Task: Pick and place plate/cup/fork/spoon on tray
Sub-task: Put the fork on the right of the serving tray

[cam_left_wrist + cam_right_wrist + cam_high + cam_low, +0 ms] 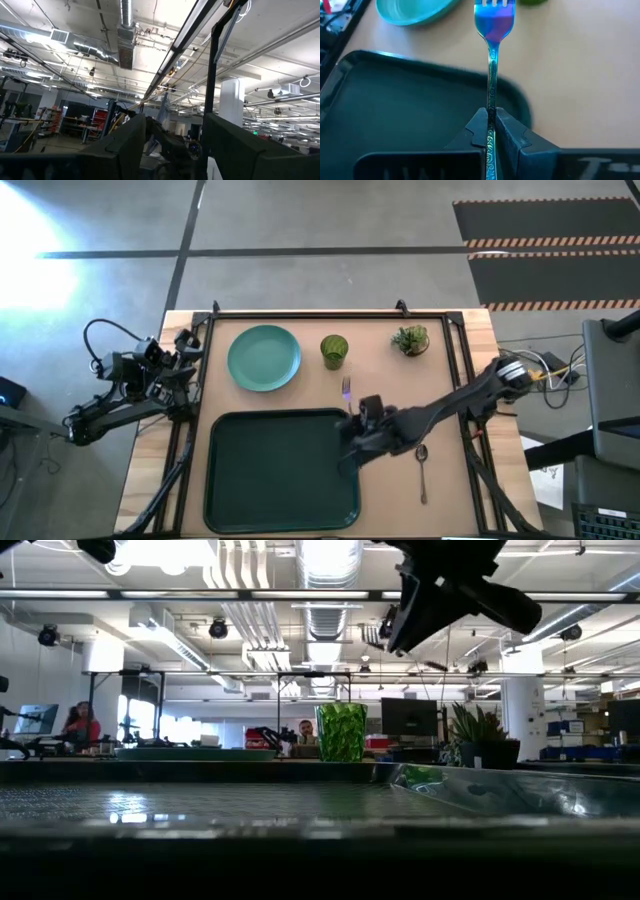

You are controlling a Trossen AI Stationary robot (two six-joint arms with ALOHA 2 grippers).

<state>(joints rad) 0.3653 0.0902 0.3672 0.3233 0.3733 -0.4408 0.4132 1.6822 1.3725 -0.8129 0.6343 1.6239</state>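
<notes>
The right pincer [491, 131] is clenched on the handle of the slim bluish-purple metal fork [493, 30], held over the far right corner of the dark green rectangular tray [395, 110], tines pointing away.

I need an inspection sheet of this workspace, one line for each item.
Surface: brown table, black frame around it.
Job's things: tray empty; plate and cup behind the tray; spoon to the tray's right; fork held over the tray's corner.
Clutter: potted plant.
Grippers: right pincer shut on the fork's handle; left pincer open, parked off the table's left edge.
Cables: loops by the left arm and by the right arm's base.
Surroundings: open workshop; people seated far behind.
</notes>
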